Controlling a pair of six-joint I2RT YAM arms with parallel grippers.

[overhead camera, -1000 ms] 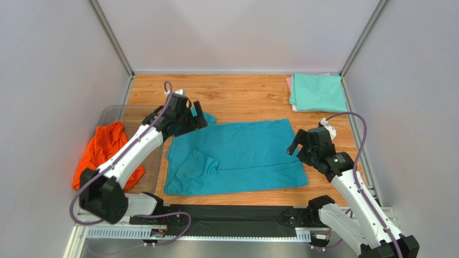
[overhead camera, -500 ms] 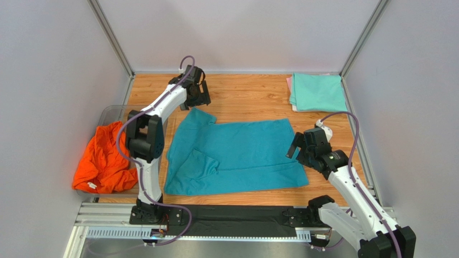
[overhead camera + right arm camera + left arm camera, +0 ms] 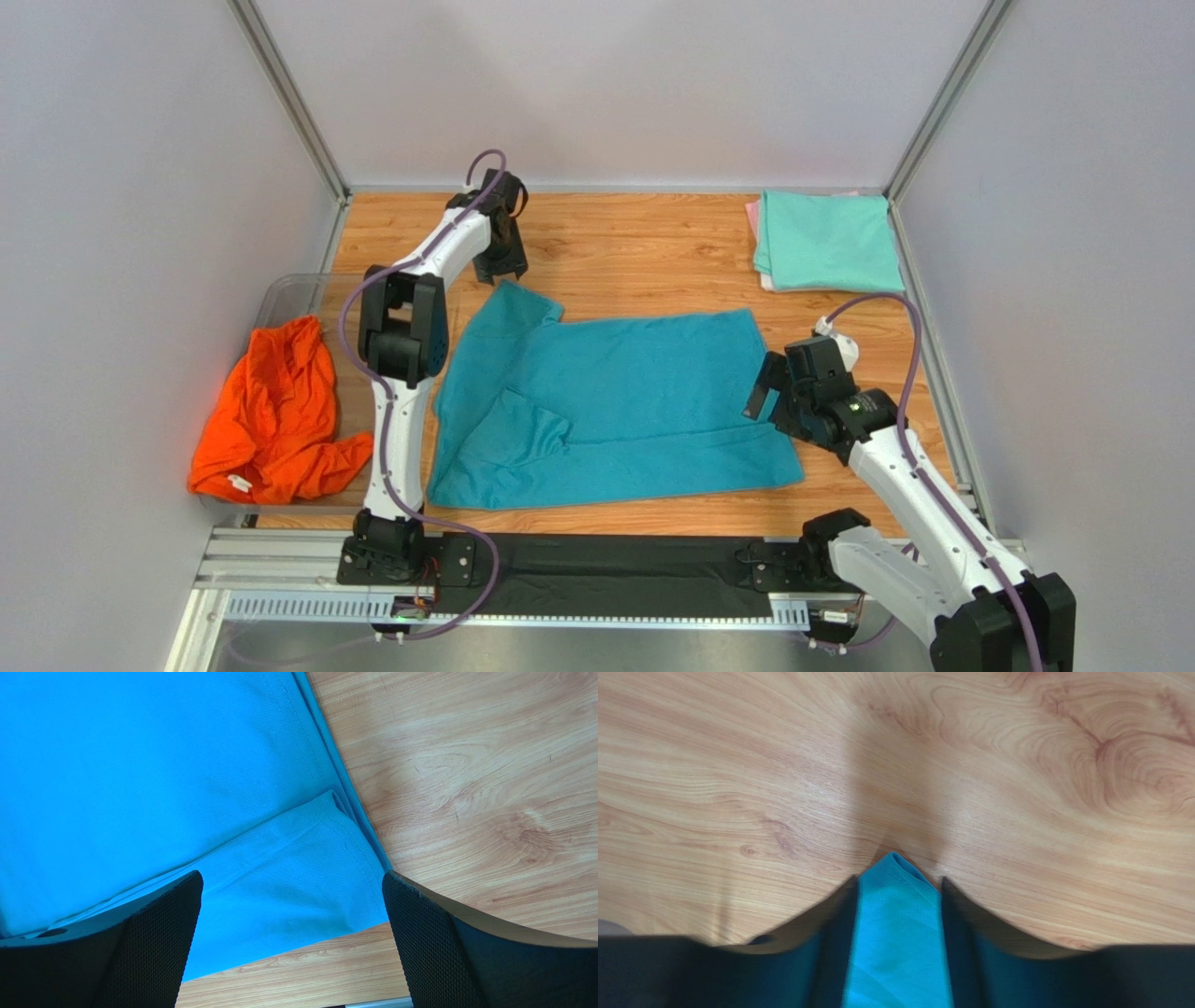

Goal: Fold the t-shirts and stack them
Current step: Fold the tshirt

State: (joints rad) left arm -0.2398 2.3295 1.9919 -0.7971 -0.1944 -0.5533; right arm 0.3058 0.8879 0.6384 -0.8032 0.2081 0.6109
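L gripper (image 3: 898, 886) closes on teal shirt (image 3: 631, 399) corner; R gripper (image 3: 291, 880) wide open over its edge

A fixed camera hangs high above the near edge, looking down and forward from well back over the whole wooden surface (image 3: 631, 252). The left wrist camera faces straight down, very close, over the far left corner of the teal-blue t-shirt (image 3: 896, 952). The right wrist camera looks down, close, on its right-hand edge. All three views share that shirt.
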